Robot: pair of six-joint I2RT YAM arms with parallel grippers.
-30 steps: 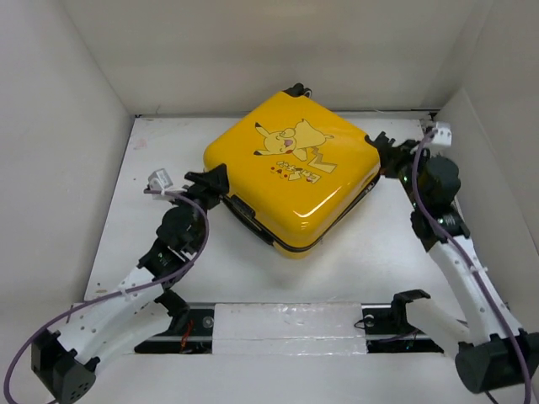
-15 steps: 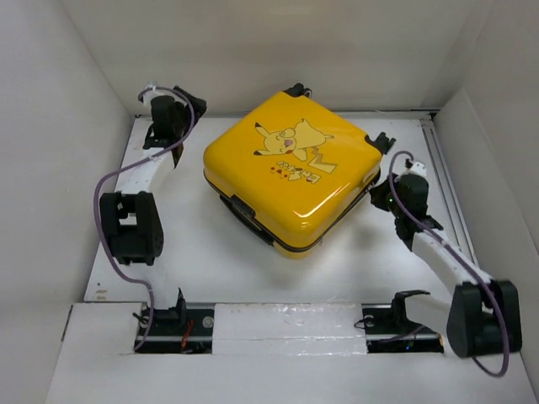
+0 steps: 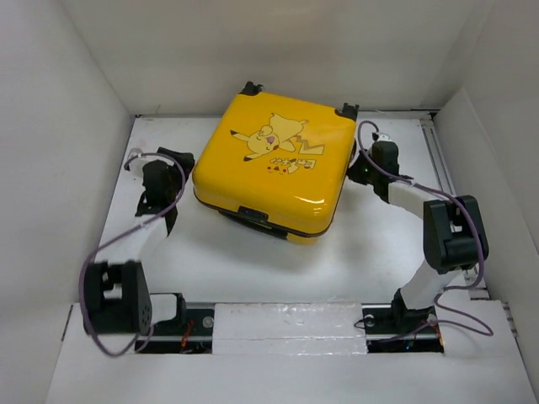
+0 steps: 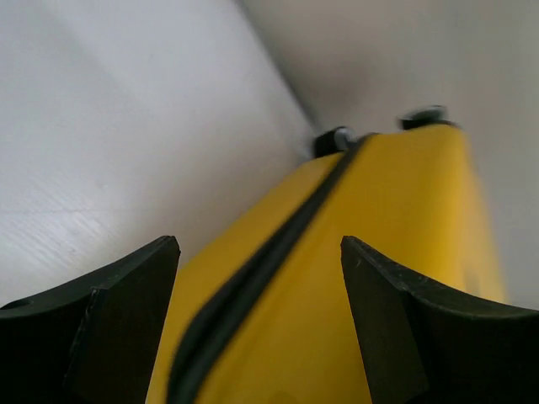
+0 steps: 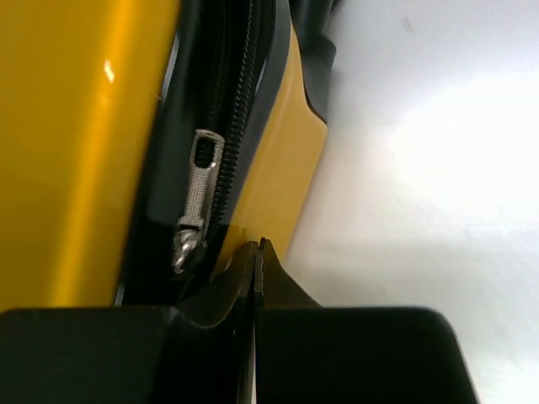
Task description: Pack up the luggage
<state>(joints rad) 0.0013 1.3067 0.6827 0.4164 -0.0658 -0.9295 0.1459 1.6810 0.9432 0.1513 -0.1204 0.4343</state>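
Right gripper (image 5: 257,248), tips together, empty: you find the zip pull (image 5: 195,198) just beside them, lying along the luggage (image 5: 76,126) zip (image 5: 240,101); left gripper (image 4: 259,246) gapes opposite.

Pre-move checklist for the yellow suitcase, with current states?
1. Luggage lid shut, lying flat on the table: ok.
2. Left hand open, fingers on either side of the black seam: ok.
3. Left hand touching the shell: cannot tell.
4. Right hand shut and empty, tips beside the zipper pull, not on it: not ok if unzipping is next.
5. Zipper closed all the way round: cannot tell.
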